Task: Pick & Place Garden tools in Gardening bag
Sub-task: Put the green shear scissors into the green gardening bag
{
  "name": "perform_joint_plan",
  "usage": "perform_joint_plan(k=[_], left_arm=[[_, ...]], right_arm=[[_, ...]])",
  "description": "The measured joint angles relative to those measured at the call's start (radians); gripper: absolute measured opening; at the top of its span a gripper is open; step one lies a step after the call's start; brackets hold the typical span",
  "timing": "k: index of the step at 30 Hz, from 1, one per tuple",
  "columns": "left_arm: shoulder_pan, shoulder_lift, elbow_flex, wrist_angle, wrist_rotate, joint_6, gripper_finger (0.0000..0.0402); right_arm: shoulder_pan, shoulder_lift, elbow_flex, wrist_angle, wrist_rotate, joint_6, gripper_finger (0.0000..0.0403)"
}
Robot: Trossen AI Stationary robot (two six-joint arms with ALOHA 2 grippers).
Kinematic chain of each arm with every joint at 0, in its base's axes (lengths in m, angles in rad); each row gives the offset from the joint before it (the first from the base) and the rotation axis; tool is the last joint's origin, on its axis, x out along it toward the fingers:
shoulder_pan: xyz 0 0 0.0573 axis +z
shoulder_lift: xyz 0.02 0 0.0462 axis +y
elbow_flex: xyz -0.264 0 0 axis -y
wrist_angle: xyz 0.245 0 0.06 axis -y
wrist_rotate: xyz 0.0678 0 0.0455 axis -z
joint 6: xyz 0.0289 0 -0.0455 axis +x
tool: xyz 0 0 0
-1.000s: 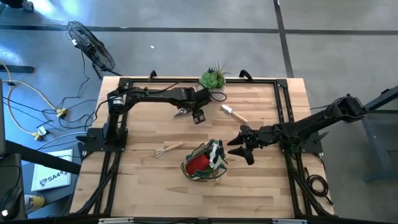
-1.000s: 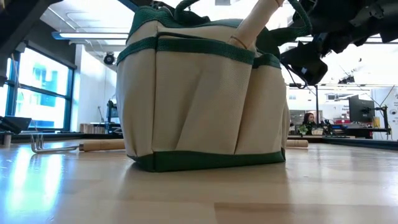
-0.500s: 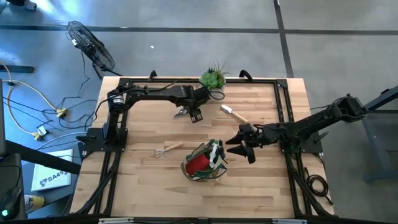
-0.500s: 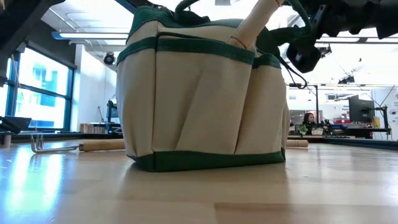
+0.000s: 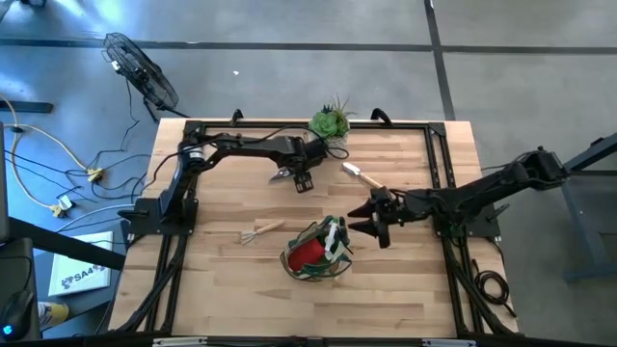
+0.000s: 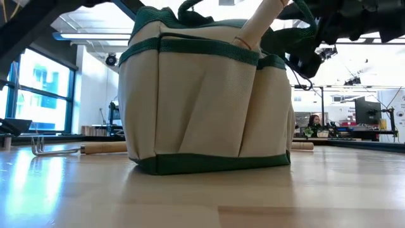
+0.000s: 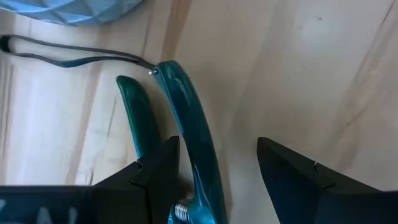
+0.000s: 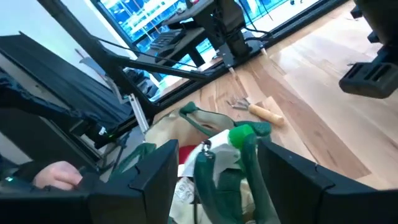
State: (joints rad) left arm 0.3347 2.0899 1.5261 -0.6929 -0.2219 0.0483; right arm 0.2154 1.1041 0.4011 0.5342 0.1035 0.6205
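Moved since a second ago: left claw (image 5: 304, 181), a tiny bit toward the left edge of the worktop (image 5: 222, 289); right claw (image 5: 359, 224), a little toward the far edge.

Starting at the left: small rake (image 5: 260, 231) with a wooden handle, flat on the worktop, about halfway between the near and far edges. Seen in the low view too (image 6: 76, 149), left of the bag and apart from it.

Next, near the far edge: pruning shears (image 5: 284, 174) lying flat, with the left claw right over them. Up close, fingers (image 7: 155, 180) wide apart, not clamped. One blue-green shears handle (image 7: 186, 124) in the gap between them, the other handle just outside. Thin black cord (image 7: 74, 53) beside the handle tips.

By the far edge, a green spiky plant (image 5: 331, 122) in a white pot.

Toward the near edge, around the middle: gardening bag (image 5: 316, 251), standing up, open on top. Inside it, a red piece (image 5: 308, 253) and a green-and-white piece (image 5: 335, 238). Wooden handle (image 6: 262, 22) poking out of the top.

Further right: trowel (image 5: 362, 175) flat on the worktop, between the plant and the right claw.

Last, the right claw, up in the air just beside the right side of the bag, fingers (image 8: 155, 180) apart, nothing in them.
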Motion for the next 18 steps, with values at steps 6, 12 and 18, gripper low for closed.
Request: perform_joint_plan(k=[6,12,18], left_arm=[[0.0,0.028,0.004,0.012,-0.002,0.0,0.0206],[-0.002,0.032,0.004,0.038,-0.009,-0.025,0.0152],[-0.003,0.033,0.004,0.03,-0.001,-0.03,0.0044]], right_arm=[[-0.001,0.037,0.0,0.001,-0.002,0.005,0.0211],[0.0,0.082,0.0,0.016,-0.026,0.015,0.0211],[0.0,0.097,0.0,0.065,-0.037,0.014,0.0211]])
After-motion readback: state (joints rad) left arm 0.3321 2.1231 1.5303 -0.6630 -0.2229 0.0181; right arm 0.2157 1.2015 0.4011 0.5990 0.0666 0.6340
